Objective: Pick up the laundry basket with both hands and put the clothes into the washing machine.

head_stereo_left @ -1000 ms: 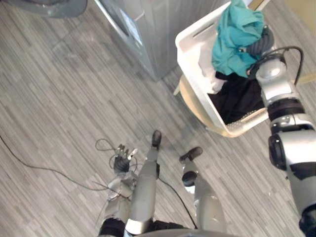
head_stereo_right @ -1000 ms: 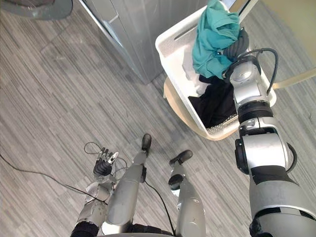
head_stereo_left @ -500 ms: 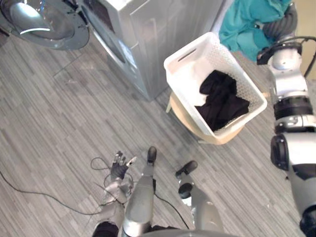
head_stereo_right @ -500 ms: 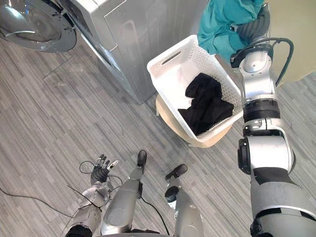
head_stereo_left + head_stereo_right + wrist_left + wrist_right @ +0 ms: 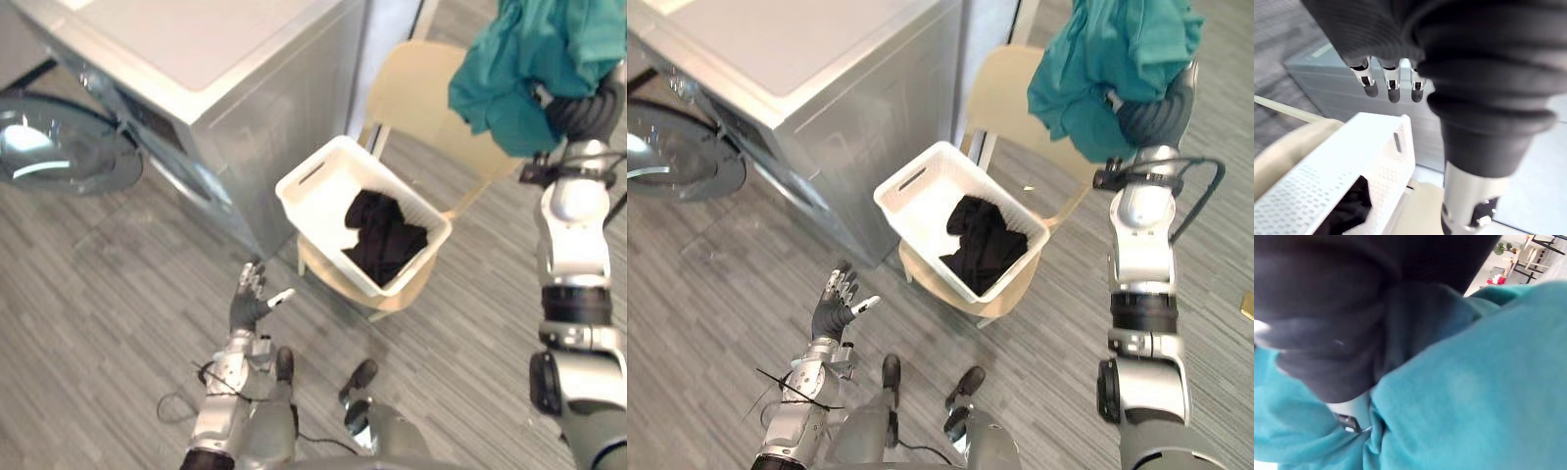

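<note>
A white laundry basket (image 5: pixel 294 203) rests tilted on a beige chair (image 5: pixel 421 88), with black clothes (image 5: pixel 382 233) inside it. A teal garment (image 5: pixel 534 64) hangs high above the chair, draped over my raised right hand (image 5: pixel 588 110), whose dark cover pokes out beneath the cloth. The right wrist view has the teal garment (image 5: pixel 1474 396) pressed close against the cover. My left hand (image 5: pixel 253 299) is held up open, low and left of the basket, touching nothing. The left wrist view looks past its straight fingers (image 5: pixel 1393 85) to the basket (image 5: pixel 1352 156).
The grey washing machine (image 5: pixel 196 44) stands left of the chair, its side close to the basket. Its round door (image 5: pixel 49 157) is swung open at the far left. Grey plank floor lies around the chair.
The camera has tilted up. My right arm has lifted the teal garment out of the basket and high above it. My left hand has risen from near the floor.
</note>
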{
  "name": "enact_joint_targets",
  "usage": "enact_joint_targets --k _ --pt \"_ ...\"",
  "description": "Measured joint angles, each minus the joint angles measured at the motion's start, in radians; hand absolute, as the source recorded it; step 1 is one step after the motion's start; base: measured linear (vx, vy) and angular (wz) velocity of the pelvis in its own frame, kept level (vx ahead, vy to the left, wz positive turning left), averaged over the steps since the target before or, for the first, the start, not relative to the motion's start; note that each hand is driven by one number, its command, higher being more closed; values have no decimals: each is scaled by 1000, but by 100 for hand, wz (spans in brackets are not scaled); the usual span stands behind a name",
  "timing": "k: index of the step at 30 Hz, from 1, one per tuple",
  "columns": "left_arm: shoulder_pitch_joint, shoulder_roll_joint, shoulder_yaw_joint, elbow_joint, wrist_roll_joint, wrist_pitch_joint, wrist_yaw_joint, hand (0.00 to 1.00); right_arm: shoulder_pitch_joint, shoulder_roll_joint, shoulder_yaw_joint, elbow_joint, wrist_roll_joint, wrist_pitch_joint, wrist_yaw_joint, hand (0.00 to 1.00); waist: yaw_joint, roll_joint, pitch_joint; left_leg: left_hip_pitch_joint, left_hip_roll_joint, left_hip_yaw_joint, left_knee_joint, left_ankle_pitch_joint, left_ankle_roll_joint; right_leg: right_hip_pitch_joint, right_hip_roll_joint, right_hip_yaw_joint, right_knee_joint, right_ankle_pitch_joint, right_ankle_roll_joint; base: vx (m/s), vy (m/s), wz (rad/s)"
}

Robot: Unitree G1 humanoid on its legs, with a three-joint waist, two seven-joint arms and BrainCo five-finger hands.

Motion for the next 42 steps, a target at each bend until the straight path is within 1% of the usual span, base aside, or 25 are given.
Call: enact_joint_targets --k 1,3,4,5,6,8,9,10,11,12,14,15,18,21,23,26,29,30,32,34,36,39,40,41,42 --pt "2 6 -4 -49 16 -3 -1 0 41 23 -2 -52 0 -2 9 100 -16 1 -14 17 1 12 0 -7 -6 12 3 13 -7 2 2 76 36 -25" --pt "-3 30 -24 -116 29 -12 -2 0 104 39 -4 -122 1 -6 25 100 -27 6 -31 42 3 35 1 -16 -5 28 7 32 -13 3 4 67 36 -33" --pt "-10 43 -38 -146 34 -21 -10 0 144 43 -12 -151 3 -18 49 100 -34 13 -54 48 3 45 1 -20 -5 31 9 44 -20 5 7 71 38 -29" --pt "-12 45 -41 -158 35 -24 -18 0 153 46 -14 -157 4 -21 59 100 -39 16 -61 51 2 49 0 -21 -5 32 10 47 -21 6 8 87 44 -20" --pt "-24 51 -59 -181 34 -33 -27 0 171 56 -16 -181 12 -21 78 100 -55 28 -69 69 1 60 0 -26 -5 46 10 56 -25 8 11 97 66 -27" --pt "-40 64 -73 -203 32 -37 -53 0 196 59 -15 -216 27 -23 112 100 -66 39 -79 95 1 87 0 -39 -5 59 11 81 -26 12 10 74 63 -35" --pt "-50 68 -82 -207 23 -39 -72 0 215 59 -14 -242 43 -29 134 100 -76 45 -91 105 0 96 0 -47 -5 64 14 94 -30 13 13 59 49 -32" --pt "-66 76 -103 -207 8 -39 -81 0 237 59 -13 -275 51 -38 147 100 -79 48 -107 108 0 108 0 -52 -5 65 17 106 -41 18 17 72 57 -25" --pt "-69 77 -105 -207 4 -39 -84 0 239 59 -13 -278 53 -39 150 100 -79 48 -108 109 0 110 0 -52 -5 65 18 108 -42 19 18 62 43 -32" --pt "-100 85 -127 -206 -32 -38 -107 0 259 60 -11 -316 70 -43 178 100 -85 50 -112 124 0 129 0 -59 -6 71 21 127 -47 29 14 53 40 -29" --pt "-131 93 -158 -206 -65 -38 -120 0 275 60 16 -338 91 -43 204 100 -107 55 -117 145 0 140 1 -67 -6 93 24 136 -59 32 15 47 43 -21" --pt "-144 98 -167 -204 -76 -37 -132 0 283 60 21 -345 102 -45 218 100 -111 57 -118 150 0 143 1 -69 -6 95 24 139 -59 32 15 27 35 -14" --pt "-214 127 -209 -194 -127 -36 -175 0 323 61 70 -378 181 -50 280 100 -128 63 -126 159 -2 173 1 -76 -6 95 29 171 -76 43 22 8 38 -26" --pt "-277 142 -240 -154 -149 -30 -193 0 343 61 106 -379 245 -53 330 100 -133 72 -132 165 -4 200 1 -83 -5 94 33 196 -92 52 27 -2 36 -27" --pt "-306 148 -257 -131 -164 -28 -197 0 346 58 124 -379 270 -53 347 100 -141 79 -136 168 -4 207 1 -85 -6 94 34 206 -93 53 28 5 31 -18" --pt "-354 152 -272 -95 -163 -22 -198 0 348 45 157 -379 321 -53 391 100 -163 86 -140 174 -2 223 1 -89 -10 92 38 220 -95 53 27 17 29 -14" --pt "-420 151 -274 -49 -163 -14 -192 0 367 1 191 -379 363 -53 424 100 -168 88 -141 172 -3 232 1 -91 -9 92 41 230 -111 64 27 11 27 -9" --pt "-440 150 -273 -36 -162 -13 -189 0 372 -6 202 -379 369 -51 433 100 -168 89 -140 171 -4 236 1 -91 -9 91 42 234 -115 70 21 11 44 -10" --pt "-475 142 -271 0 -162 -8 -171 0 382 -15 223 -379 377 -38 447 100 -170 94 -141 172 -4 239 1 -92 -9 91 42 237 -115 71 21 11 42 -5" --pt "-505 127 -269 30 -164 -5 -148 0 385 -23 250 -379 405 -34 463 100 -172 99 -141 172 -4 239 1 -92 -9 90 42 237 -115 71 20 15 44 -1" --pt "-518 114 -266 47 -166 0 -141 0 388 -23 257 -379 425 -33 483 100 -173 99 -141 171 -4 238 1 -92 -9 90 43 237 -115 71 20 12 43 1" --pt "-532 99 -261 60 -235 11 -131 0 407 -24 289 -379 458 -30 503 100 -170 100 -141 171 -4 234 1 -92 -9 91 42 234 -116 71 20 7 44 3" --pt "-539 97 -261 71 -254 13 -132 0 412 -24 294 -379 463 -27 503 100 -169 100 -141 170 -4 232 1 -92 -9 92 42 232 -116 71 20 2 60 9" --pt "-544 94 -261 84 -296 15 -131 0 415 -24 306 -379 470 -14 503 100 -170 102 -141 169 -5 226 1 -92 -8 93 40 226 -116 71 20 0 50 9" --pt "-544 94 -261 84 -304 16 -132 0 415 -24 312 -379 472 -12 503 100 -170 102 -141 168 -5 224 1 -92 -8 93 40 224 -116 71 20 0 59 9"
